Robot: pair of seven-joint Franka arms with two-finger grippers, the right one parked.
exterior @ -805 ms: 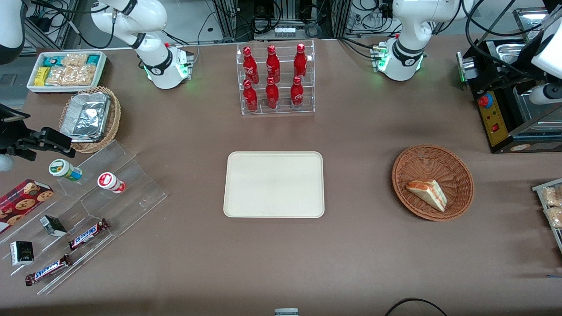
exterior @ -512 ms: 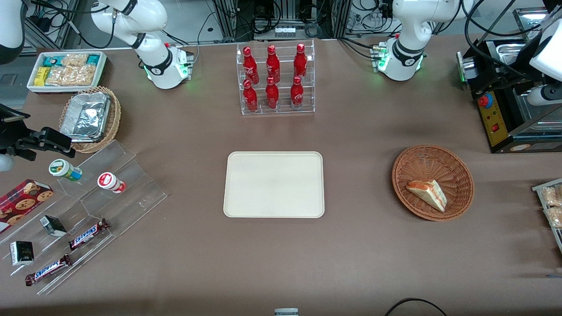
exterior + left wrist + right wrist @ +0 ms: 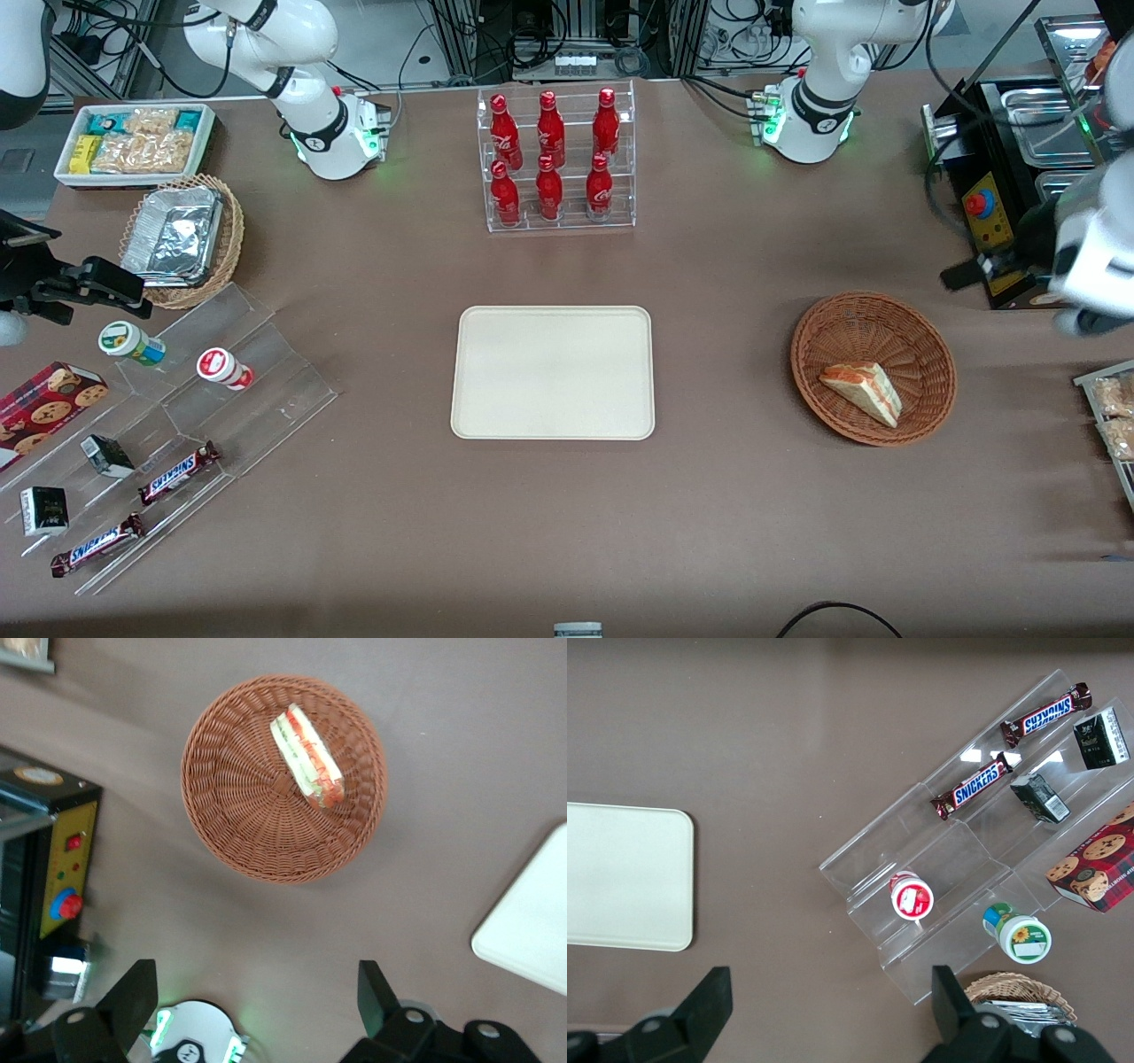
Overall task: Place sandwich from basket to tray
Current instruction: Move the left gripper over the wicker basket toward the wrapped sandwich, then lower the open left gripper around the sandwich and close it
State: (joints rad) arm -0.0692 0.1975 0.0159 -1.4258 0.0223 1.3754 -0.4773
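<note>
Pincer gapes wide, empty, high above basket.

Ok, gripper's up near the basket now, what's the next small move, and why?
Probably bring the gripper over the sandwich and start lowering. Its fingers stand wide open with nothing between them, it hangs high over the table, off the basket rim on the side farther from the front camera, and the sandwich lies untouched in the basket. The tray waits bare.

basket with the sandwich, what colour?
Reddish-brown wicker basket; left wrist view, open gripper above.
</note>
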